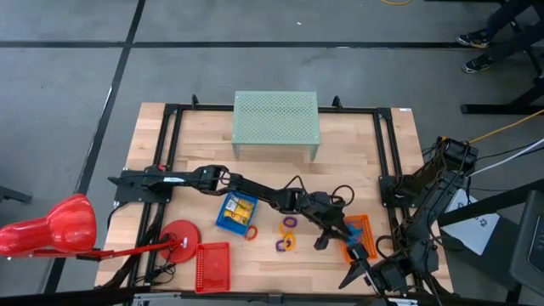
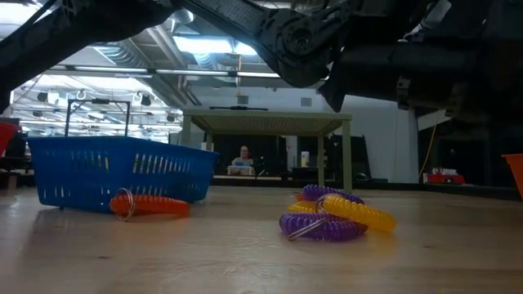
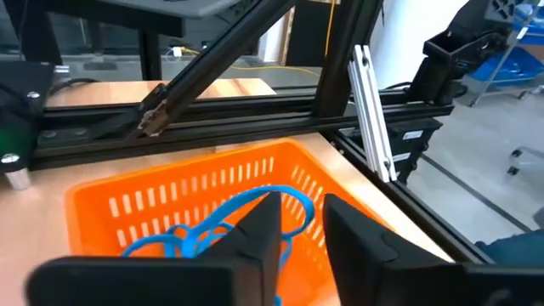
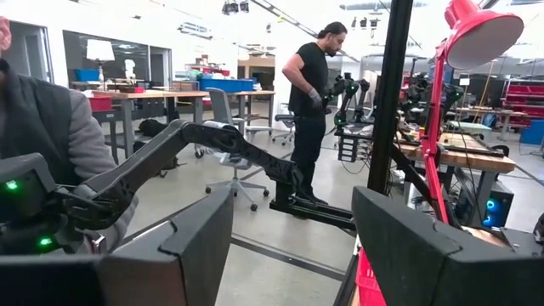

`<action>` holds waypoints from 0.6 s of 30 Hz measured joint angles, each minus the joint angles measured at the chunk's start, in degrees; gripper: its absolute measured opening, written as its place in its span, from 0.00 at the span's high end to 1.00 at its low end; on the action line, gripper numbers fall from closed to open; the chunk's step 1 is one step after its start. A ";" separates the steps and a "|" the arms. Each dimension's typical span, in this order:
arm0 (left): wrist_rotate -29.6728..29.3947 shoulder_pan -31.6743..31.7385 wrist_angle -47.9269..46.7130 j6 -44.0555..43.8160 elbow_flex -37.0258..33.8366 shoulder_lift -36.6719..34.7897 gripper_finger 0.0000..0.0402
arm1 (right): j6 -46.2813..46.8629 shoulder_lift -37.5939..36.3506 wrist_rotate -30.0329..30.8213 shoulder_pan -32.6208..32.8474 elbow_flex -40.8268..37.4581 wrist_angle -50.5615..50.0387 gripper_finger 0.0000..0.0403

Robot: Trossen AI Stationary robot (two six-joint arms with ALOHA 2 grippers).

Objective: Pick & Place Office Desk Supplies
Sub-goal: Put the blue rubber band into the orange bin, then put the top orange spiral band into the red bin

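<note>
My left gripper reaches across the table to the orange mesh tray. In the left wrist view it stands open just above the tray, with a blue loop between its fingertips. Thin blue wire loops lie inside the tray, just beyond the fingertips. An orange coil loop lies on the table beside the blue tray. Purple and yellow coil loops lie in a small heap at mid-table. My right gripper waits open at the table's near right corner.
The blue tray holds yellow items. A red tray and a red desk lamp stand at the near left. A pale green mesh shelf stands at the far middle. A black frame runs round the table. People show in the room beyond.
</note>
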 joint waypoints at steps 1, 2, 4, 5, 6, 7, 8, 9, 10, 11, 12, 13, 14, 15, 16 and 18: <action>0.03 -0.01 0.02 -0.39 0.00 0.00 0.76 | 0.00 0.00 0.00 0.02 0.00 0.00 0.40; 0.21 -0.02 0.00 -0.65 0.00 0.00 0.74 | 0.00 0.00 -0.08 0.02 0.00 0.00 0.40; 0.63 0.02 -1.31 -1.23 0.00 0.00 0.70 | 0.00 0.00 -0.90 0.00 0.00 0.00 0.40; 0.91 0.07 -2.86 -1.37 0.00 0.00 0.69 | 0.01 0.00 -0.90 0.00 0.01 0.02 0.40; 1.12 0.21 -4.97 -1.16 0.00 0.00 0.67 | 0.06 0.00 -0.90 0.02 0.02 0.02 0.40; 1.14 0.36 -7.58 -0.75 0.00 -0.01 0.66 | 0.13 0.00 -0.90 0.02 0.02 0.02 0.40; 1.44 0.59 -10.18 0.05 -0.04 -0.24 0.65 | 0.17 0.00 -0.91 0.02 0.02 0.04 0.40; 1.09 0.83 -12.80 0.71 -0.04 -0.44 0.64 | 0.17 0.00 -0.91 0.02 0.02 0.03 0.40; 0.76 1.14 -13.98 1.31 -0.04 -0.46 0.64 | 0.19 0.00 -0.91 0.02 0.02 0.04 0.40; 0.18 1.35 -15.12 1.78 -0.04 -0.46 0.64 | 0.17 0.00 -0.92 0.02 0.02 0.04 0.40; 0.09 1.58 -15.37 2.05 -0.04 -0.46 0.64 | 0.20 0.00 -0.90 0.02 0.02 0.04 0.40; 0.12 1.73 -15.18 2.07 -0.07 -0.46 0.64 | 0.17 0.02 -0.90 0.02 0.02 0.04 0.40; 0.24 1.79 -14.26 2.08 -0.11 -0.46 0.64 | 0.19 0.02 -0.92 0.02 0.02 0.04 0.40; 0.16 1.83 -12.91 2.11 -0.11 -0.46 0.64 | 0.17 0.02 -0.92 0.02 0.02 0.04 0.40; 0.10 1.84 -11.38 2.15 -0.09 -0.46 0.65 | 0.17 0.02 -0.92 0.02 0.02 0.04 0.40; 0.17 1.68 -10.09 2.26 0.30 -0.89 0.65 | 0.17 0.02 -0.91 0.02 0.02 0.06 0.40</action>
